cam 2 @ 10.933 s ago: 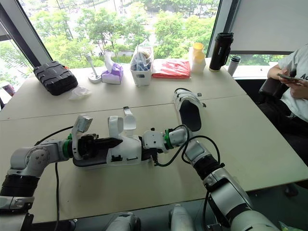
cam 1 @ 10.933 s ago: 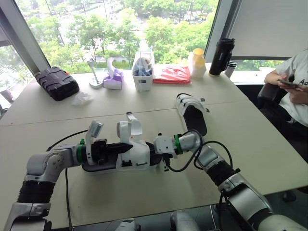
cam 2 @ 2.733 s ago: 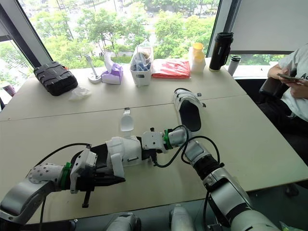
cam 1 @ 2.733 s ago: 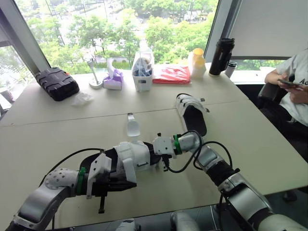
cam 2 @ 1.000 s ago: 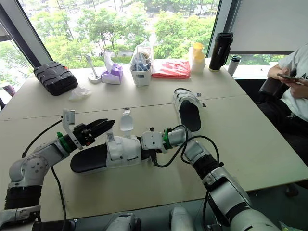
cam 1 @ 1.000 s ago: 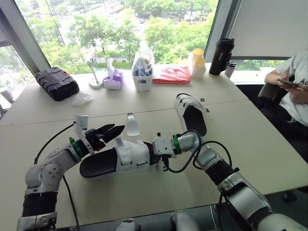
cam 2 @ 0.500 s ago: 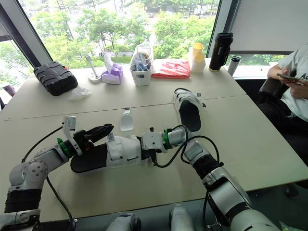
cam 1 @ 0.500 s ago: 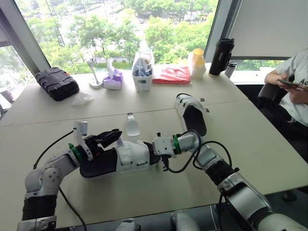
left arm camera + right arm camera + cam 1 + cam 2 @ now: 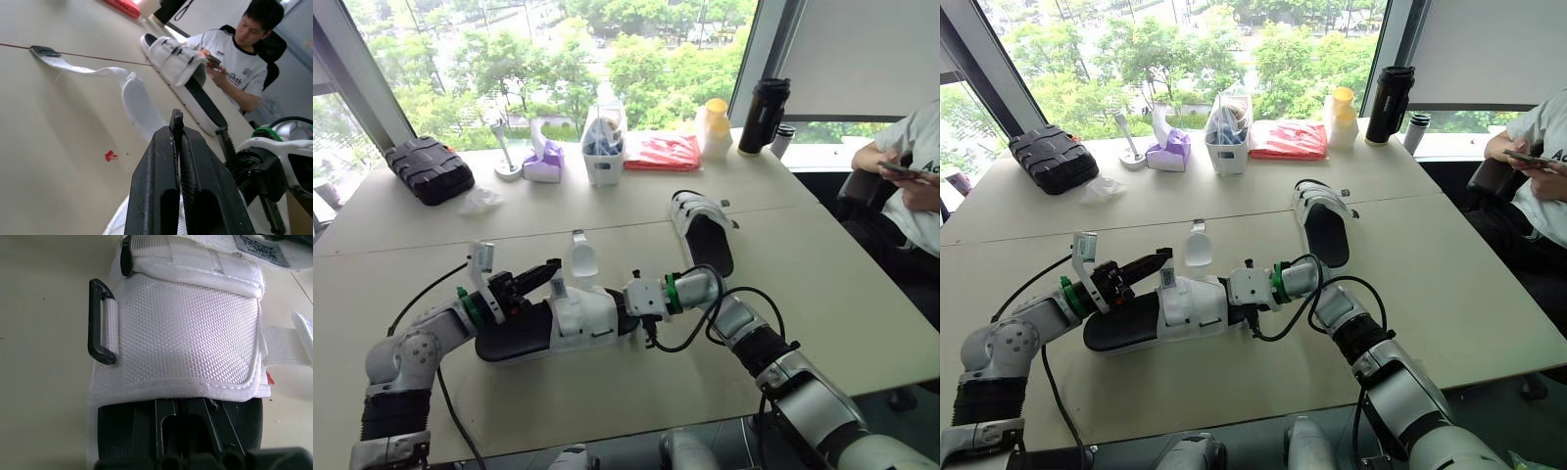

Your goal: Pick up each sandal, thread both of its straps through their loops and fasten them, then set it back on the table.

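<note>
Left gripper (image 9: 548, 269) hovered just over the left part of the near sandal (image 9: 578, 318), its two black fingers pressed together with the end of a white strap between them. It pointed toward the loose strap (image 9: 582, 259), but already held the sandal's other strap.

Near sandal lay on the table (image 9: 607, 392) near the front edge, between the two arms, its length running left to right. A wide white band crossed its upper. A black loop (image 9: 100, 323) stood out on one side of the band, with no strap through it. The loose strap ran from the sandal toward the far side and lay flat on the table, so this one was judged unfastened.

Right gripper (image 9: 182, 423) was clamped on the right end of the near sandal, at the black sole. Likely reason: to keep the shoe steady while the other arm worked the strap.

Far sandal (image 9: 703, 227) lay to the right and farther back, well apart from both grippers. Its bands lay closed over its upper, so it looked finished.

A seated person (image 9: 911, 186) was at the far right edge, away from the work.
</note>
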{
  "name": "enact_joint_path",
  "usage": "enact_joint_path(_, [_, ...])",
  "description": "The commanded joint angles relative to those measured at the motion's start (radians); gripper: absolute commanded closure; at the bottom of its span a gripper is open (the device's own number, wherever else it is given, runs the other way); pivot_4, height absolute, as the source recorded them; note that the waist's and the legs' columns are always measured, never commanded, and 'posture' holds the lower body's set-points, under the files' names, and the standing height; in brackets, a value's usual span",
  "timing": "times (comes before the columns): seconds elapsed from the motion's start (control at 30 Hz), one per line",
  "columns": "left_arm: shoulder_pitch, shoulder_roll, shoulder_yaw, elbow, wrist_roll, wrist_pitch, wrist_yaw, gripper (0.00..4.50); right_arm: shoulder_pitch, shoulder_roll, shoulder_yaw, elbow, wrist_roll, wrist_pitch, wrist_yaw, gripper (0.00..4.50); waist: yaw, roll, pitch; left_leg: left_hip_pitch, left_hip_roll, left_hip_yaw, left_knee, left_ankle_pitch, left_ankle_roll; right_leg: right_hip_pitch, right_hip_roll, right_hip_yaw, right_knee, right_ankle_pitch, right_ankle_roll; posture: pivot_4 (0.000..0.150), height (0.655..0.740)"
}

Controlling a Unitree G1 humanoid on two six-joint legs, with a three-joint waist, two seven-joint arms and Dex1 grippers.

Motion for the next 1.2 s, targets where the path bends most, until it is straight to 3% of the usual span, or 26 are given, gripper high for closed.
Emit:
enact_joint_path(0.03, [-0.049, 0.009, 0.090, -0.077, -0.199, 0.079, -0.038, 4.43, 0.016, -0.009, 0.036, 0.055, -0.066, 0.023, -0.003, 4.50, 0.000, 0.000, 0.000, 0.000, 0.000, 0.000, 0.000, 0.000, 0.000, 0.000, 0.000, 0.000, 0.000, 0.000, 0.000, 0.150, 0.7400])
enact_joint_path(0.2, [-0.051, 0.025, 0.093, -0.119, -0.269, 0.117, -0.067, 4.43, 0.015, -0.007, 0.037, 0.058, -0.066, 0.021, -0.004, 4.50, 0.000, 0.000, 0.000, 0.000, 0.000, 0.000, 0.000, 0.000, 0.000, 0.000, 0.000, 0.000, 0.000, 0.000, 0.000, 0.150, 0.7400])
enact_joint_path(0.3, [-0.054, 0.018, 0.082, -0.132, -0.246, 0.086, -0.081, 4.43, 0.015, -0.007, 0.036, 0.056, -0.065, 0.022, -0.003, 4.50, 0.000, 0.000, 0.000, 0.000, 0.000, 0.000, 0.000, 0.000, 0.000, 0.000, 0.000, 0.000, 0.000, 0.000, 0.000, 0.150, 0.7400])
enact_joint_path(0.9, [-0.086, -0.075, -0.007, 0.133, 0.058, -0.209, -0.140, 4.43, 0.024, -0.012, 0.038, 0.040, -0.066, 0.026, -0.003, 4.50, 0.001, -0.001, 0.000, 0.000, 0.000, 0.000, 0.000, 0.001, -0.001, 0.000, 0.000, 0.000, 0.000, 0.000, 0.000, 0.150, 0.7400])
enact_joint_path(1.2, [-0.091, -0.087, -0.016, 0.197, 0.136, -0.242, -0.116, 4.43, 0.027, -0.014, 0.037, 0.033, -0.070, 0.028, -0.003, 4.50, 0.001, -0.001, 0.000, 0.000, 0.000, -0.001, 0.000, 0.001, -0.001, 0.000, 0.000, 0.000, 0.000, 0.000, 0.000, 0.150, 0.7400])
